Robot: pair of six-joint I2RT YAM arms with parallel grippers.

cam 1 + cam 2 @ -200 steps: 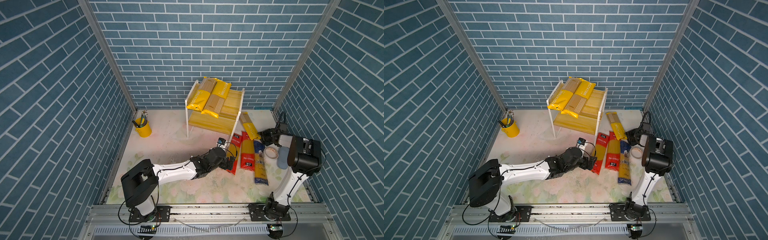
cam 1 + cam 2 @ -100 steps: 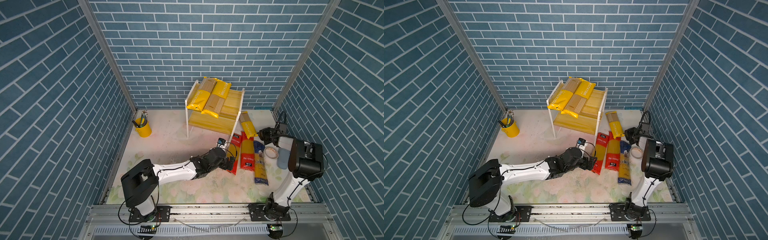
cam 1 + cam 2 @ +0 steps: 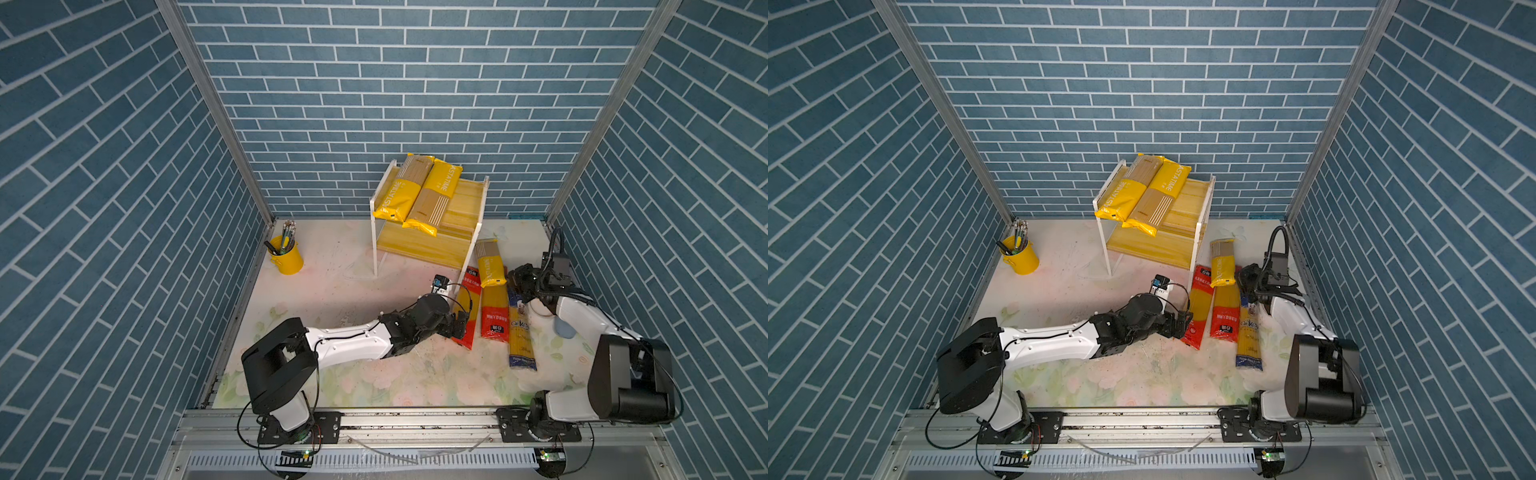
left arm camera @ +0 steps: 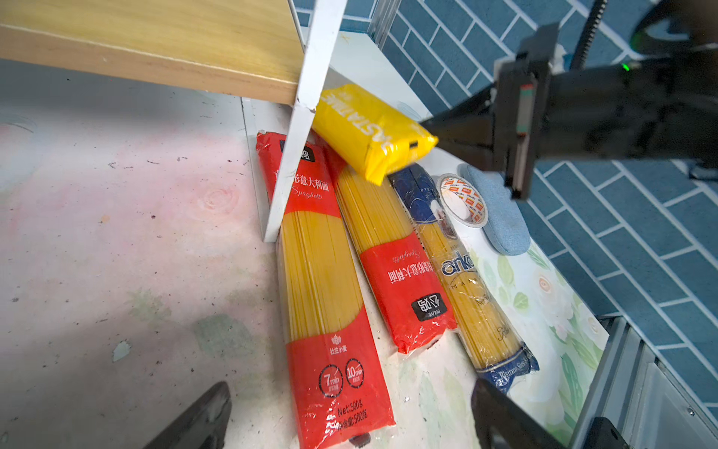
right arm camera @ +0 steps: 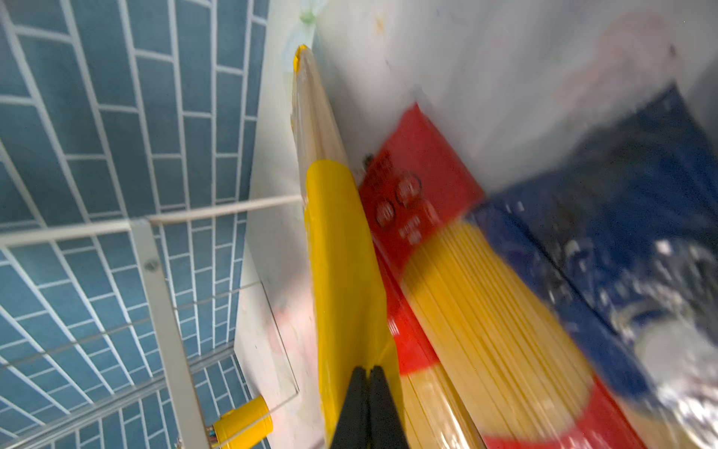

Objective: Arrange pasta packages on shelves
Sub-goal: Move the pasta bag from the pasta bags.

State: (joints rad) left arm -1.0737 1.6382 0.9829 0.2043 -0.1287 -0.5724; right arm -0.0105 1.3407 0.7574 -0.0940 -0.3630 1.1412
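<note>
Two yellow-and-tan PASTATIME spaghetti bags [image 3: 432, 199] top the yellowish wooden rack [image 3: 465, 199]; beside it the right gripper [image 3: 510, 280] has just clamped the end of the third bag [image 3: 489, 264], so shelving can begin, left gripper [image 3: 460, 323] gaping wide.

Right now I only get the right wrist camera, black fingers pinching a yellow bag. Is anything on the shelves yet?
Observer: Yes, two PASTATIME bags lie side by side on the top shelf.
Operator: And the other arm?
Observer: The left fingers stand wide open near the end of a red-ended bag, gripping nothing.
Operator: How many bags aren't shelved?
Observer: Besides the held bag, three lie side by side: that red-ended one, a second red-ended bag and a blue-ended bag.
</note>
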